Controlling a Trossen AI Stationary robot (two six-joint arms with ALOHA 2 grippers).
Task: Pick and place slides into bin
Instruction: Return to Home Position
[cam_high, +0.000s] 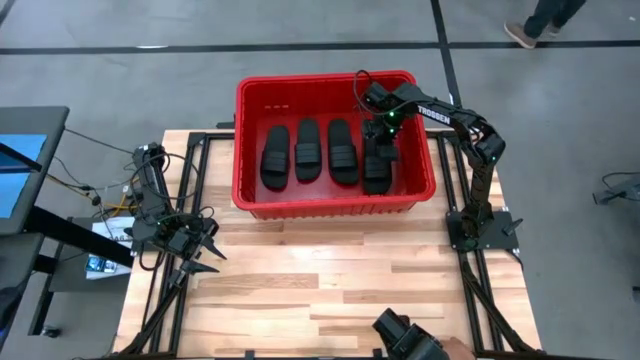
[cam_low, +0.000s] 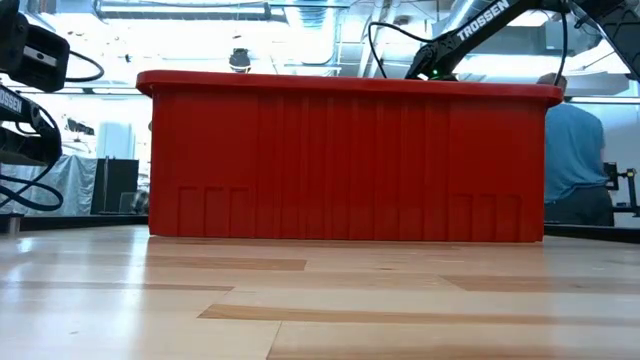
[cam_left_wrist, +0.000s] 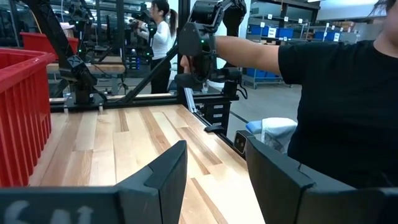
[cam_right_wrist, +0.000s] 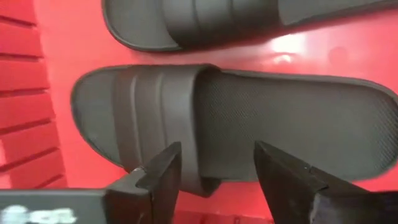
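All four slides (cam_high: 308, 150) lay inside the bin (cam_high: 330, 207), side by side, each long axis running from the bin's far wall to its near wall. Your right arm (cam_high: 455, 118) reached in over the bin's right rim. The right jaws hung released directly above the rightmost slide (cam_high: 377, 178), grasping nothing.

The right wrist view settled what the high view left unclear: the jaws stood apart and that slide lay flat on the bin's floor beyond them, its length crossing the gap. The low view gave you only the bin's outer wall, with the slides hidden behind it.

Your left arm (cam_high: 150, 200) waited well apart from the bin, off its near left corner, the left jaws released and empty.

Withdrawing probably called for a straight lift above the rim before swinging away from the bin.
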